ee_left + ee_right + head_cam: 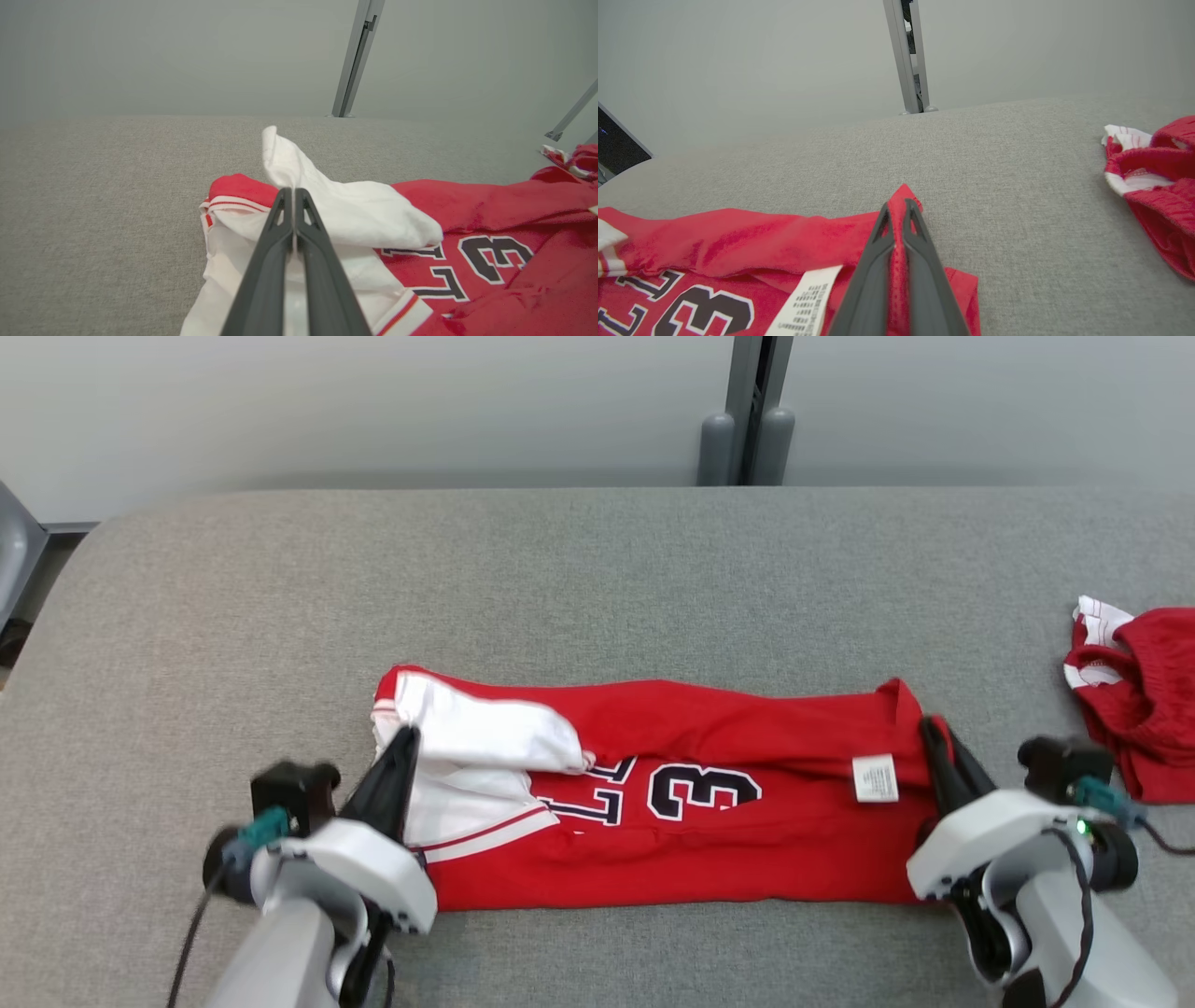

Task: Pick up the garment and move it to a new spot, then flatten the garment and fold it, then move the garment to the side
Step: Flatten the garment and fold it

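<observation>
You have the garment [794, 859] pinched at both ends.
Left end effector [407, 737] clamps white fabric; right end effector [928, 726], the red edge.

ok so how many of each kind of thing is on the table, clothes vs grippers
clothes: 2, the jersey in the middle and a second red garment at the right edge
grippers: 2, the left gripper and the right gripper, each shut on an end of the jersey
total: 4
</observation>
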### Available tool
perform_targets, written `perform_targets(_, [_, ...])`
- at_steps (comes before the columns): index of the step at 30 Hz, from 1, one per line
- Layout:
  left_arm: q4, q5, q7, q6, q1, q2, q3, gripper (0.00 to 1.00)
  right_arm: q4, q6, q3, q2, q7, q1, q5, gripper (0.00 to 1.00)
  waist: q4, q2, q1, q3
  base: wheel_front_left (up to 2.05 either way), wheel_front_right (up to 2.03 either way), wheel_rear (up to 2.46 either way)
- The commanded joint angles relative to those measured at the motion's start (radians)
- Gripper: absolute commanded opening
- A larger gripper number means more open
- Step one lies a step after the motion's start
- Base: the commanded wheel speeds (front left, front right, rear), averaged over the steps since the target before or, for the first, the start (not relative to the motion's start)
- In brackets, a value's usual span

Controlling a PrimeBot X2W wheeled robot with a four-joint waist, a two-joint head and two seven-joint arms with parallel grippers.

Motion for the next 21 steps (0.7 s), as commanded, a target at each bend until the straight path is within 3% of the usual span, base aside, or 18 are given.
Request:
perform_targets(1, [-0.014, 0.002, -0.004, 0.002, 0.039, -0.004, 0.006, 0.0, -0.007, 0.0, -0.003, 0.002, -0.005, 0.032, 0.008, 0.0, 0.008, -0.0001, 0.0, -0.016, 0.0, 0.0, 0.0])
perform_targets(5, [-0.055, 0.006, -0.004, 0.013, 0.127, -0.016, 0.036, 0.0, 0.014, 0.0, -0.013, 0.013, -0.005, 0.095, 0.013, 0.0, 0.011, -0.0001, 0.0, -0.026, 0.0, 0.0, 0.0])
perform_targets(6, [-0.06, 0.01, -0.004, 0.017, 0.145, -0.019, 0.043, 0.32, 0.021, 0.0, -0.017, 0.013, -0.005, 0.101, 0.008, 0.0, 0.011, -0.0001, 0.0, -0.026, 0.0, 0.0, 0.0])
perform_targets(7, [-0.063, 0.012, -0.004, 0.02, 0.166, -0.022, 0.049, 0.8, 0.033, 0.0, -0.024, 0.014, -0.005, 0.107, 0.007, 0.13, 0.011, -0.0001, 0.0, -0.025, 0.0, 0.0, 0.0])
perform_targets(8, [-0.075, 0.013, -0.004, 0.025, 0.182, -0.024, 0.059, 1.0, 0.033, 0.0, -0.039, 0.017, -0.005, 0.109, 0.011, 0.9, 0.011, -0.0001, 0.0, -0.023, 0.0, 0.0, 0.0])
perform_targets(9, [-0.091, 0.02, -0.004, 0.033, 0.194, -0.026, 0.07, 1.0, 0.026, 0.0, -0.056, 0.017, -0.005, 0.108, 0.008, 1.0, 0.012, -0.0001, 0.0, -0.021, 0.0, 0.0, 0.0])
perform_targets(13, [-0.164, 0.059, -0.004, 0.064, 0.276, -0.034, 0.122, 1.0, 0.022, 0.0, -0.118, 0.026, -0.005, 0.139, -0.028, 1.0, 0.021, -0.0001, 0.0, -0.009, 0.0, 0.0, 0.0])
perform_targets(21, [-0.224, 0.113, -0.004, 0.052, 0.343, -0.046, 0.171, 1.0, 0.107, 0.0, -0.157, 0.055, -0.001, 0.135, -0.054, 1.0, 0.048, -0.0001, 0.0, 0.009, 0.0, 0.0, 0.0])
